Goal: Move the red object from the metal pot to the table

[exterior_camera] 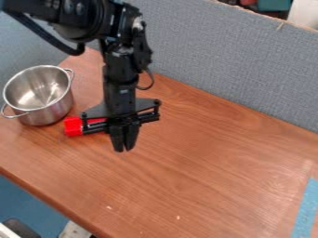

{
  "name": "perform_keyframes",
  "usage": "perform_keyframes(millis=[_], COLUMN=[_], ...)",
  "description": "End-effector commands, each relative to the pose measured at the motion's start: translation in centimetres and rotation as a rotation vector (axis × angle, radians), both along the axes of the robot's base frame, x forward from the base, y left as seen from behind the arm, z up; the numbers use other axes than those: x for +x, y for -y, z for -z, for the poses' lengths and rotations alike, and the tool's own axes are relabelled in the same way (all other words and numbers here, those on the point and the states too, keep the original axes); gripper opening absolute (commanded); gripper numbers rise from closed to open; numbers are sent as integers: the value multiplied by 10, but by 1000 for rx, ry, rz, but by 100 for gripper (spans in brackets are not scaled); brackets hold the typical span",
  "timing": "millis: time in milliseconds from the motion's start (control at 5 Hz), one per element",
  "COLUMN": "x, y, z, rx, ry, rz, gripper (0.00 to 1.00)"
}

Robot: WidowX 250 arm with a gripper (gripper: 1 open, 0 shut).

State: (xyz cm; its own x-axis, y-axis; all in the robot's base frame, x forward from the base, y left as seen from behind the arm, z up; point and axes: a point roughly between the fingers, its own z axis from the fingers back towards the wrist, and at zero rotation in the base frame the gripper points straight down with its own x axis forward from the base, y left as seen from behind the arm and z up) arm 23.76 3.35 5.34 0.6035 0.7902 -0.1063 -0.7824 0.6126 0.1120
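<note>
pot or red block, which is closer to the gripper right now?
The red block. It lies on the table right at the gripper, partly hidden behind it. The pot stands apart at the table's left end, empty as far as shows.

text: none was legible | labels: none | brands: none | numbers: none | signs: none anywhere in frame

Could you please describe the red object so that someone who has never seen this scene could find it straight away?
Start at the brown wooden table and find the shiny metal pot near its left end. Just right of the pot, at the tip of the black gripper, is the red object, a small block. Nothing else on the table is bright red.
</note>
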Motion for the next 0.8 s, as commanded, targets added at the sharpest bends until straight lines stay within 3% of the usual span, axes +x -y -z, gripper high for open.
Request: perform_keyframes(millis=[0, 200, 400, 600], x=[-1, 12, 43, 48], y=[-7, 3, 11, 11], z=[8, -42, -86, -94], rx=[16, 13, 41, 64], ry=[18, 48, 60, 77], rz=[-10, 41, 120, 267], gripper=[0, 0, 0, 0])
